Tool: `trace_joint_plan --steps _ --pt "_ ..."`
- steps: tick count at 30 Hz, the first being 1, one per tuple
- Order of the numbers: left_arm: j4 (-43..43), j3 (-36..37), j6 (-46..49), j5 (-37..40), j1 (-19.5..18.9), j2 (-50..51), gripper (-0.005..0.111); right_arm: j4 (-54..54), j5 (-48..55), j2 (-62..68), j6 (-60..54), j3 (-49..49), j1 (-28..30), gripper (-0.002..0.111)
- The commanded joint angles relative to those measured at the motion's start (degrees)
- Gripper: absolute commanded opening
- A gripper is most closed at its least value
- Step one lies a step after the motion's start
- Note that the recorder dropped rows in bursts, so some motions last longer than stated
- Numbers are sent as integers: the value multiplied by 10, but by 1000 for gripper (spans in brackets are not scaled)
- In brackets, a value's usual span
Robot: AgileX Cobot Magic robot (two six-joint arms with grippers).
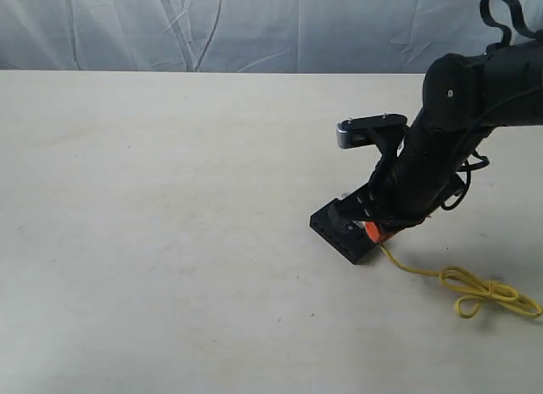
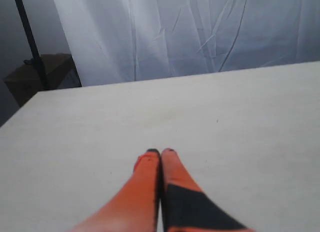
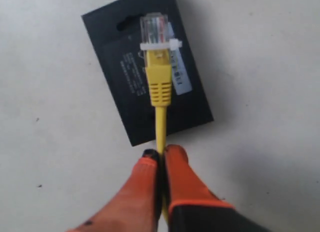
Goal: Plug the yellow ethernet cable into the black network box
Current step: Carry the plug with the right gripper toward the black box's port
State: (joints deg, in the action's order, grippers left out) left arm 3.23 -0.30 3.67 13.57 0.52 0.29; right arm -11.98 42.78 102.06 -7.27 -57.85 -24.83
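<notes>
Orange, rubbery fingers [image 3: 177,164] of the right claw [image 3: 161,154] pinch tight on the yellow cable [image 3: 160,87], just behind its ribbed boot. Straight ahead of the claw, the clear plastic plug [image 3: 154,27], cinched with a white zip tie [image 3: 160,45], sits over the top of the black box [image 3: 125,77], a flat matte rectangle on the pale table [image 3: 50,117]. White print and a pale label strip [image 3: 181,77] lie beside the plug; the lettering looks too blurred to read. The left claw [image 2: 160,153] is pressed closed on nothing.
</notes>
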Motion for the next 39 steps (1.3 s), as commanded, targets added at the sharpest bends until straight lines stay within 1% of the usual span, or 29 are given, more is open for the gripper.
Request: trace_joint_plan --steps 1,4,6,7,11,17,20,23,24,25,26,27,28,29,30,31,32,33,34,35,36,37,38,39 --pt "-32 3 0 -72 -3 -3 0 15 -16 -7 19 5 4 -1" --pt "-74 3 -1 -119 -3 -3 0 22 0 -7 19 5 4 -1" --pt "-115 3 -3 -152 -3 -3 0 46 15 -7 33 5 9 -1" --pt "-123 3 -3 -163 -3 -3 0 62 18 -7 45 5 15 -1" --pt "-125 3 -3 -190 -3 -3 0 73 13 -5 62 5 37 -1" --pt "-128 3 -3 -228 -3 -3 0 55 -3 29 62 5 36 -1" --pt "-130 3 -3 -208 -3 -3 0 35 -21 44 62 5 35 -1" --pt "-133 -57 -3 -108 -3 -1 0 15 -55 61 55 5 19 -1" --pt "-126 -68 -3 -94 -3 7 0 10 -63 64 55 5 16 -1" --pt "-105 -96 -3 -63 -3 38 0 -8 -86 72 55 3 7 -1" --pt "-97 -107 -3 -53 -3 54 0 -20 -100 75 55 3 1 -1" --pt "-90 -137 -3 -27 -3 99 0 -40 -133 80 55 3 -9 -1" --pt "-87 -152 -3 -15 -3 124 0 -49 -148 82 55 3 -12 -1" --pt "-85 -183 1 13 -3 178 0 -68 -184 85 55 3 -17 -1" --pt "-85 -209 19 38 -3 228 0 -82 -210 85 55 3 -20 -1" --pt "-86 -224 36 52 -3 255 0 -86 -222 85 55 3 -23 -1" --pt "-95 -248 77 75 -3 307 0 -86 -247 85 55 3 -27 -1" --pt "-109 -261 102 85 -3 336 0 -89 -260 85 55 3 -27 -1" --pt "-159 -286 154 105 -3 396 0 -92 -286 85 55 3 -27 -1" --pt "-194 -297 188 117 -3 427 0 -92 -300 85 55 3 -27 -1" --pt "-278 -315 271 139 -3 484 0 -92 -319 85 55 3 -27 -1" --pt "-326 -324 324 150 -3 518 0 -92 -321 85 55 1 -27 -1" --pt "-413 -340 428 172 -3 578 0 -92 -321 85 55 -6 -27 -1" --pt "-452 -348 465 182 -3 612 0 -92 -321 85 55 -12 -27 -1"
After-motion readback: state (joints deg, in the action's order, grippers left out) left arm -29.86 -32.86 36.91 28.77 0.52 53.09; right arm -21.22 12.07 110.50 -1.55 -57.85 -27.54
